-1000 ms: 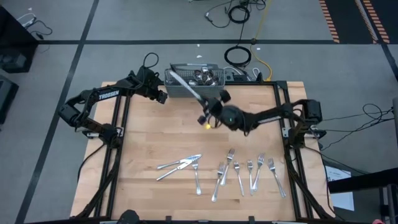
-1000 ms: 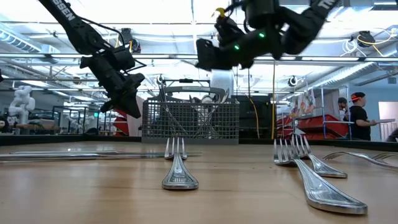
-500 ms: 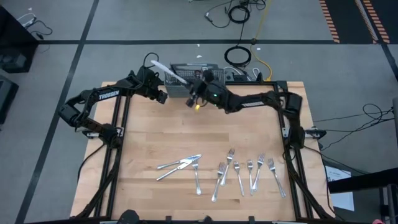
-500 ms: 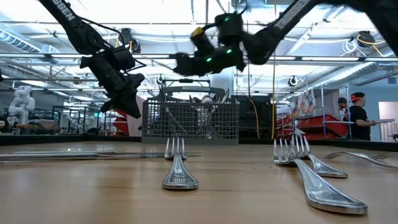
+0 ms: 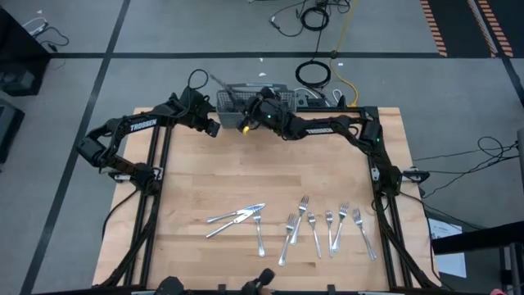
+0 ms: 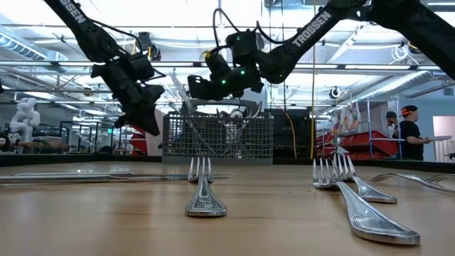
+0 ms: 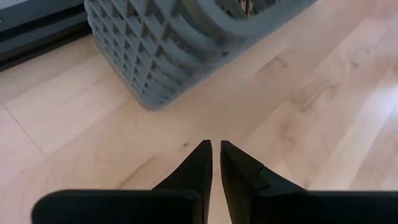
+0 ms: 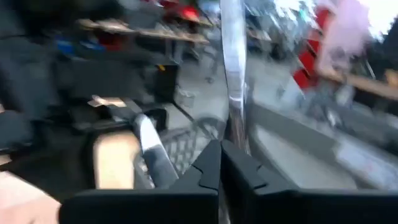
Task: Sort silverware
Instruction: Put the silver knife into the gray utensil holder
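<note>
Nearest the front edge of the table [image 5: 196, 176], two loose groups of silverware lie flat: a few pieces [image 5: 237, 217] left of centre, and a row of forks [image 5: 327, 225] to the right, with one fork [image 6: 205, 192] close to the low camera. Behind them a wide stretch of bare wood runs to the back edge, where the grey mesh basket [image 6: 217, 136] stands with more cutlery upright inside.

The left gripper [image 7: 215, 158] hangs just beside the basket's left end, above bare wood, its fingers nearly touching and holding nothing.

The right gripper [image 5: 246, 123] hovers over the basket's left part, fingers pinched on a table knife [image 8: 233, 68]. The blade points away from the gripper, out past the basket's far left corner.
</note>
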Tool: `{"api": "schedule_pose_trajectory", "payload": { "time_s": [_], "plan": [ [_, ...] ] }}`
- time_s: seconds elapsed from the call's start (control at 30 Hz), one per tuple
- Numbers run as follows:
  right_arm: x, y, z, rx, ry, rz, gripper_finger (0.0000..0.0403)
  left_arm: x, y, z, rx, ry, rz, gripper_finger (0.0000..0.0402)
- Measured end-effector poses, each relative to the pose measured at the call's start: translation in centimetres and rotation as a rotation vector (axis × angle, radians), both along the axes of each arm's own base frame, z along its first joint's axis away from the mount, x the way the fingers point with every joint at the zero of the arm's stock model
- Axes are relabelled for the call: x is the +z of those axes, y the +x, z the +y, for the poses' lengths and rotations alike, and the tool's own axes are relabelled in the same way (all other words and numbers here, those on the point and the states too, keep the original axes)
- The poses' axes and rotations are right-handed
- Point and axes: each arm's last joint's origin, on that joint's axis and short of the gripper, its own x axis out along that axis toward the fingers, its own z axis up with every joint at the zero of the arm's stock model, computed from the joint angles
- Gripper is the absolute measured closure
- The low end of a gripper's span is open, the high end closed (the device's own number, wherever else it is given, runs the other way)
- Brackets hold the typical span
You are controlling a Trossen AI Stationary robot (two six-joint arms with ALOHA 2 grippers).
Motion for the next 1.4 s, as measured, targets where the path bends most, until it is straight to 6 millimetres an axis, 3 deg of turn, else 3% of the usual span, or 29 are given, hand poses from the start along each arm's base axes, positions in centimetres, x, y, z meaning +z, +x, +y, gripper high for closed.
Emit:
{"api": "schedule_pose_trajectory", "payload": {
  "time_s": [0.1,0.33,0.43,0.6,0.67,0.73,0.87,1.0,1.17,1.4],
  "plan": [
    [-0.5,-0.4,-0.3,-0.048,0.115,0.023,0.0398,-0.1,-0.1,-0.1,-0.005,-0.013,0.014,0.0360],
    [-0.5,-0.4,0.1,0.015,0.181,0.052,0.0399,-0.1,-0.1,-0.2,-0.015,-0.007,0.017,0.0360],
    [2.2,-0.7,1.3,0.095,0.159,0.013,0.0400,-0.2,-0.2,-0.2,-0.016,-0.018,0.026,0.0360],
    [9.8,-2.6,5.9,0.223,0.043,0.026,0.0401,-0.4,-0.4,-0.5,-0.047,-0.037,0.048,0.0360],
    [11.4,-3.8,8.3,0.373,0.090,0.096,0.0402,-0.5,-0.5,-0.8,-0.101,-0.053,0.058,0.0360],
    [11.7,-4.5,11.0,0.520,0.190,0.182,0.0402,-0.7,-0.7,-1.2,-0.137,-0.065,0.088,0.0360],
    [9.5,-5.0,17.1,0.715,0.332,0.425,0.0402,-1.1,-1.3,-1.9,-0.196,-0.117,0.148,0.0360],
    [5.5,-4.1,21.9,0.792,0.301,0.549,0.0402,-1.2,-1.6,-2.5,-0.247,-0.162,0.167,0.0360],
    [1.0,-1.8,23.5,0.826,0.272,0.553,0.0371,-1.2,-1.3,-2.9,-0.284,-0.214,0.110,0.0360],
    [-4.8,-0.9,24.3,0.868,0.536,0.662,0.0312,-1.1,-0.1,-5.5,-0.376,-0.427,0.046,0.0361]
  ]
}}
